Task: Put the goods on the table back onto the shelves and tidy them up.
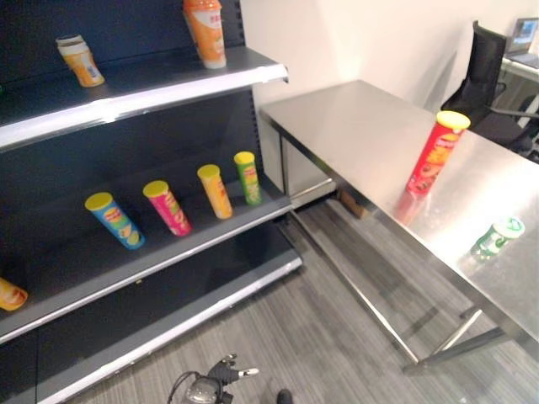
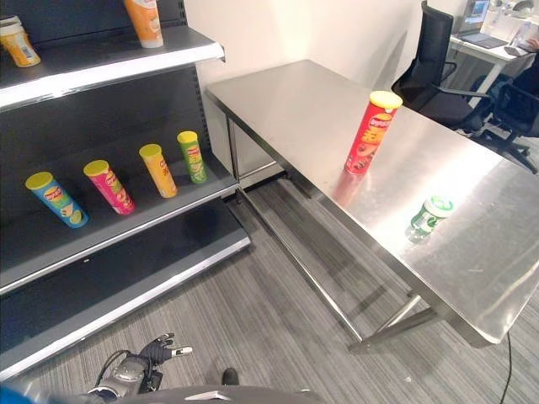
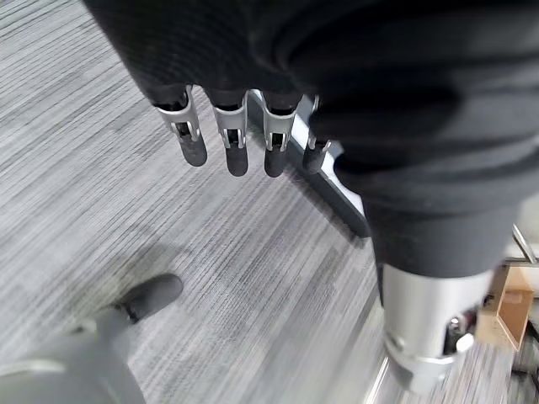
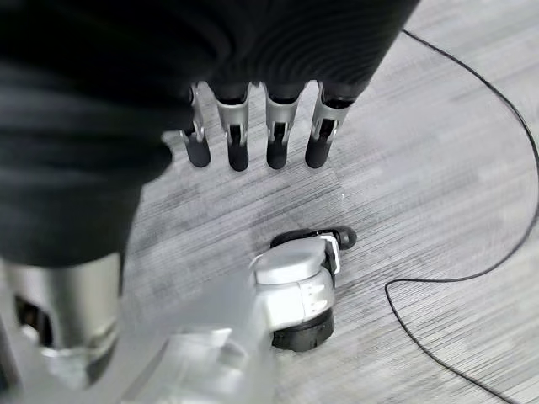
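A tall red chip can with a yellow lid (image 1: 435, 154) stands upright on the steel table (image 1: 354, 126), near its front edge. Further right on the table lies a small green and white bottle (image 1: 497, 237). On the dark shelf unit's middle shelf (image 1: 194, 246) stand blue (image 1: 115, 220), pink (image 1: 168, 207), orange (image 1: 215, 191) and green (image 1: 248, 178) cans in a row. The upper shelf holds an orange bottle (image 1: 205, 32) and a small orange jar (image 1: 81, 60). My left hand (image 1: 221, 374) hangs low over the floor, fingers (image 3: 229, 135) straight, holding nothing. My right hand (image 4: 278, 139) also hangs open above the floor.
Grey striped carpet lies between the shelves and the table. The table's steel legs and lower bar (image 1: 354, 290) cross the floor. A black office chair (image 1: 488, 76) and a desk with a laptop (image 1: 524, 38) stand behind the table. An orange pack (image 1: 10, 295) sits at the shelf's left end.
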{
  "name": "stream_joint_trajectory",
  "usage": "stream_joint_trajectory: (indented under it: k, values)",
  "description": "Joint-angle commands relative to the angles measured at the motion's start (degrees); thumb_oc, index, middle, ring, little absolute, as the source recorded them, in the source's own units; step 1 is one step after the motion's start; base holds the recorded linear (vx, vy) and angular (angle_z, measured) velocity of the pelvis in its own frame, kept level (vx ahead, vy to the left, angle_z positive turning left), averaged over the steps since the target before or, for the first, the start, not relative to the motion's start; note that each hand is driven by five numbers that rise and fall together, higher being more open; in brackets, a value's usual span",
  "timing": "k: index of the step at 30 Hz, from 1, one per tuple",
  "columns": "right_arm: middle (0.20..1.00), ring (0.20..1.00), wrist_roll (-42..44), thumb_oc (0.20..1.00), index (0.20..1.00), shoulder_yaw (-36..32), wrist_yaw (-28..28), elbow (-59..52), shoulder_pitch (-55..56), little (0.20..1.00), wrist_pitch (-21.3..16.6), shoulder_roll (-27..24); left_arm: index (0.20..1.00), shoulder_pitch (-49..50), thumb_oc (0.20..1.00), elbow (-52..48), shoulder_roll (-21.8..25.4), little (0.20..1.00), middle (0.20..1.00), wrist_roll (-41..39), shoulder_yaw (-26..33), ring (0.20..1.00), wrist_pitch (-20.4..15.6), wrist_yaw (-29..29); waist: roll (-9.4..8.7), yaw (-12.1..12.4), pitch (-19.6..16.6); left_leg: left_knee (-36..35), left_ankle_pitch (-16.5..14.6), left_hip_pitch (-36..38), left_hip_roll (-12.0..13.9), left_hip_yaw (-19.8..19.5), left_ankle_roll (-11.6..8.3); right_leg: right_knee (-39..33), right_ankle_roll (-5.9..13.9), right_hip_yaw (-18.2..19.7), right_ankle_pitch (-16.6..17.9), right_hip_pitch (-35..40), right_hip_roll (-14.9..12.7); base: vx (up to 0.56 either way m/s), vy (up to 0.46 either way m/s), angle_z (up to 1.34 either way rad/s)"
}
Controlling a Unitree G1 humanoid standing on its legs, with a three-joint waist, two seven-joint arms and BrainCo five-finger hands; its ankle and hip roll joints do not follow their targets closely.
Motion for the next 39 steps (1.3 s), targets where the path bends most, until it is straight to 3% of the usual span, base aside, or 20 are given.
stream_joint_trajectory:
  k: [1,3,4,7,9,13,14,16,19,22,26,28,31,39]
  values:
    - [1.000,1.000,3.2,1.000,1.000,1.2,-1.2,2.0,-1.1,1.000,1.0,-6.9,1.000,-1.2,1.000,-1.8,0.7,1.000,1.000,2.6,1.3,1.000,-0.9,-0.6,-0.77,-0.6,3.3,1.7,-3.3,1.6,3.5,1.0,-5.28,-4.5,1.83,-0.2,13.4,-2.9,0.3,0.02,0.150,-0.25]
    - [1.000,1.000,4.9,1.000,1.000,-2.2,-1.7,2.9,0.3,1.000,1.2,-8.7,1.000,-1.7,1.000,-1.4,0.9,1.000,1.000,3.9,0.5,1.000,-0.5,-1.1,-0.59,-1.3,4.3,1.6,-3.9,2.7,3.8,1.8,-5.27,-1.4,1.29,-3.9,14.7,-4.6,-0.8,0.03,0.108,-0.31]
    - [1.000,1.000,4.9,1.000,1.000,-2.3,-1.7,2.8,0.3,1.000,1.3,-8.7,1.000,-1.7,1.000,-1.4,0.9,1.000,1.000,3.9,0.4,1.000,-0.5,-1.1,-0.59,-1.4,4.3,1.6,-3.9,2.8,3.8,1.7,-5.27,-1.4,1.28,-4.0,14.7,-4.5,-0.8,0.08,0.080,-0.24]
    - [1.000,1.000,6.1,1.000,1.000,-6.8,-1.0,6.7,4.0,1.000,2.1,-11.6,1.000,-2.2,1.000,-0.7,1.0,1.000,1.000,6.1,-0.5,1.000,-0.2,-2.2,-1.15,-2.6,4.1,1.1,-5.5,4.4,3.6,2.0,-5.67,-7.5,0.61,-8.2,11.5,-4.7,-1.2,0.13,0.074,-0.07]
    - [1.000,1.000,9.4,1.000,1.000,-12.3,-0.5,7.9,6.1,1.000,2.1,-15.9,1.000,-3.0,1.000,-0.3,1.5,1.000,1.000,6.5,-0.2,1.000,-0.3,-2.5,-1.85,-4.1,4.3,0.8,-6.0,4.5,3.5,2.0,-6.07,-14.9,0.35,-8.3,10.7,-7.8,0.7,0.10,-0.005,-0.03]
    - [1.000,1.000,11.0,1.000,1.000,-17.4,-2.1,1.6,8.7,1.000,0.4,-20.3,1.000,-2.8,1.000,0.0,1.4,1.000,1.000,7.7,0.2,1.000,-0.5,-2.0,-2.61,-6.3,4.7,0.8,-6.5,5.4,3.6,2.2,-6.56,-17.7,1.26,-5.9,11.9,-8.6,2.3,0.11,-0.033,0.04]
    - [1.000,1.000,5.9,1.000,1.000,-27.0,-5.5,-20.1,15.4,1.000,-1.6,-26.9,1.000,-0.4,1.000,-0.7,1.4,1.000,1.000,9.7,2.3,1.000,-0.4,-1.4,-3.31,-7.8,3.9,0.9,-7.4,6.8,4.3,3.0,-7.29,-19.4,1.02,-4.6,12.1,-7.9,2.5,0.17,-0.087,0.11]
    - [1.000,1.000,2.0,1.000,1.000,-39.2,-8.6,-41.3,19.7,1.000,-3.3,-34.0,1.000,1.2,1.000,-0.9,0.7,1.000,1.000,10.0,4.6,1.000,0.1,-1.6,-3.28,-8.5,2.5,0.9,-8.3,7.9,5.0,3.6,-8.11,-21.5,0.62,-5.1,11.8,-5.9,2.4,0.19,-0.099,-0.19]
    - [1.000,1.000,-1.0,1.000,1.000,-49.4,-11.8,-59.4,17.8,1.000,-6.5,-39.8,1.000,1.9,1.000,-0.8,-0.4,1.000,1.000,10.1,5.8,1.000,0.8,-1.9,-2.56,-6.9,0.7,0.7,-8.3,8.7,6.4,3.3,-9.32,-23.3,-0.52,-7.7,10.5,-3.1,2.2,0.15,-0.138,0.42]
    - [1.000,1.000,0.3,1.000,1.000,-49.1,-11.0,-62.5,13.7,1.000,-7.9,-43.6,1.000,2.7,1.000,-1.0,-0.7,1.000,1.000,8.3,6.0,1.000,1.1,-2.6,-2.05,-5.1,0.5,0.7,-8.1,8.9,7.0,2.0,-10.15,-23.4,-1.29,-10.1,9.0,-1.4,2.3,0.07,-0.131,0.65]
    - [1.000,1.000,-3.0,1.000,1.000,-41.2,-6.5,-61.7,11.2,1.000,-6.0,-47.7,1.000,3.5,1.000,-1.3,-0.8,1.000,1.000,6.3,6.3,1.000,1.5,-3.1,-2.37,-3.4,0.8,0.7,-7.3,8.9,7.9,1.1,-11.17,-23.2,-2.08,-12.2,7.9,0.1,2.5,0.00,-0.098,0.46]
    - [1.000,1.000,-2.6,1.000,1.000,-38.8,-6.0,-60.3,9.7,1.000,-6.1,-47.0,1.000,3.6,1.000,-1.3,-0.9,1.000,1.000,5.8,6.3,1.000,1.5,-3.0,-2.37,-3.2,1.0,0.7,-7.1,9.0,8.0,0.9,-11.35,-23.1,-2.32,-12.5,7.8,0.5,2.5,0.00,-0.086,0.23]
    - [1.000,1.000,-1.0,1.000,1.000,-24.2,-0.5,-56.6,5.3,1.000,-5.0,-41.6,1.000,4.4,1.000,-1.3,-1.2,1.000,1.000,5.3,6.3,1.000,1.5,-3.0,-2.20,-2.4,1.5,0.7,-6.5,9.4,8.8,0.5,-11.92,-23.2,-3.10,-13.8,7.0,1.7,2.9,-0.01,-0.113,0.08]
    - [1.000,1.000,0.7,1.000,1.000,-19.4,1.3,-62.8,6.1,1.000,-5.5,-33.6,1.000,4.1,1.000,-1.6,-2.0,1.000,1.000,6.2,6.1,1.000,1.1,-2.8,-1.15,-2.2,1.7,0.7,-6.3,9.7,9.1,0.6,-12.02,-23.1,-3.61,-14.2,6.5,2.2,2.9,0.00,-0.027,-0.02]
